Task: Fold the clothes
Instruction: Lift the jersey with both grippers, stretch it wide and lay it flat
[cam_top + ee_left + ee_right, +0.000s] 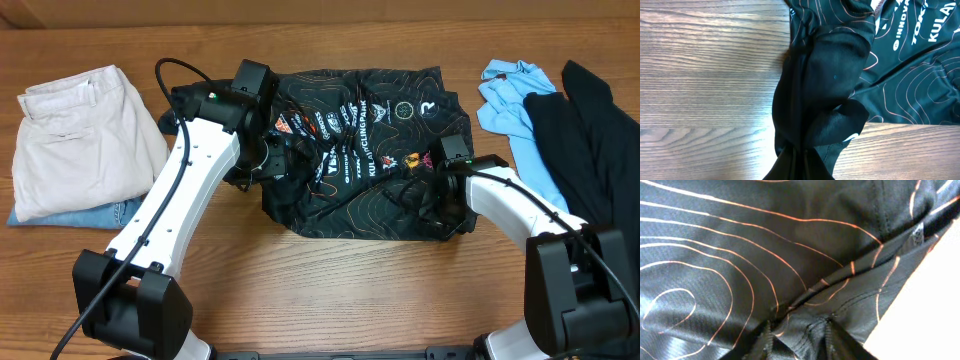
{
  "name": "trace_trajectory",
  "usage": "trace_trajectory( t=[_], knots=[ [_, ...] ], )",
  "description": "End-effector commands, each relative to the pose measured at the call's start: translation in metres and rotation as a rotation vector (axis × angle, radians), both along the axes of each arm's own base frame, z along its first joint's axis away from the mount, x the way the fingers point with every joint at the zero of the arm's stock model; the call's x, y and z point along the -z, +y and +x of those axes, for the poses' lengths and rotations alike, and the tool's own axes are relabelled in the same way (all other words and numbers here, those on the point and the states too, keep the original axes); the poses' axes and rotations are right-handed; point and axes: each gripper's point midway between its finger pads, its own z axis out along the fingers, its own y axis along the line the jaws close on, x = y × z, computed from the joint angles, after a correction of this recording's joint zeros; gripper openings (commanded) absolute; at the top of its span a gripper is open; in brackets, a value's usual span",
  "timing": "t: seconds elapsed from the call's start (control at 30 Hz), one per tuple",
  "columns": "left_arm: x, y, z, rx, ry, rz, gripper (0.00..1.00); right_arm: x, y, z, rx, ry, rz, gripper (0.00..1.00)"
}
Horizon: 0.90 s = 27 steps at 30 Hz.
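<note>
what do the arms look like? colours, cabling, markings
Left arm and right arm: smooth white link shells, black joint housings, blocky black bases. A black cable loops loose beside the left arm and runs down it; another follows the right. Small green light near the left wrist. No legible markings.

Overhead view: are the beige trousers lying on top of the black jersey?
No, the beige trousers lie folded to the left of the black jersey, not on it.

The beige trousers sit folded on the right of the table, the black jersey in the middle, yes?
No. The overhead view shows the beige trousers folded on the left of the table; the black jersey is in the middle.
</note>
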Motion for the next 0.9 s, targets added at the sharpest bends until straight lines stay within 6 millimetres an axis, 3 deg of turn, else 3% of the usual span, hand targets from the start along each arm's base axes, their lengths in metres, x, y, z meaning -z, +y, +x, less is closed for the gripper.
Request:
trace_trajectory(
  t=[0.0, 0.13, 0.27, 0.33, 0.43, 0.5, 0.63, 0.67, 0.8, 0.83, 0.87],
  knots=[
    [0.000, 0.001, 0.001, 0.020, -0.005, 0.007, 0.05, 0.002, -0.002, 0.000, -0.002, 0.000, -0.014, 0.33],
    [0.000, 0.001, 0.001, 0.020, -0.006, 0.007, 0.04, 0.002, -0.002, 0.000, -0.003, 0.000, -0.014, 0.20],
    [0.000, 0.001, 0.003, 0.021, -0.013, 0.006, 0.04, 0.000, -0.002, 0.002, -0.002, -0.007, -0.012, 0.16],
    [-0.003, 0.002, 0.005, 0.034, -0.023, 0.006, 0.04, -0.006, -0.001, 0.007, -0.002, -0.016, -0.010, 0.08],
    [-0.017, 0.009, 0.010, 0.027, -0.062, 0.004, 0.04, -0.025, 0.002, 0.019, -0.001, -0.045, -0.004, 0.06],
    [-0.040, 0.024, 0.019, -0.011, -0.128, 0.020, 0.04, -0.052, 0.001, 0.035, -0.001, -0.098, 0.007, 0.06],
    [-0.091, 0.064, 0.030, -0.095, -0.270, 0.054, 0.04, -0.124, -0.006, 0.065, 0.020, -0.245, 0.028, 0.06],
    [-0.106, 0.076, 0.032, -0.123, -0.313, 0.056, 0.04, -0.153, -0.012, 0.072, 0.023, -0.298, 0.030, 0.06],
    [-0.155, 0.128, 0.028, -0.275, -0.450, 0.048, 0.04, -0.240, -0.039, 0.076, 0.053, -0.437, 0.022, 0.06],
    [-0.174, 0.148, 0.023, -0.339, -0.503, 0.020, 0.04, -0.274, -0.054, 0.070, 0.093, -0.494, 0.017, 0.06],
    [-0.186, 0.158, 0.018, -0.373, -0.537, -0.010, 0.04, -0.288, -0.060, 0.066, 0.107, -0.521, 0.013, 0.05]
  ],
)
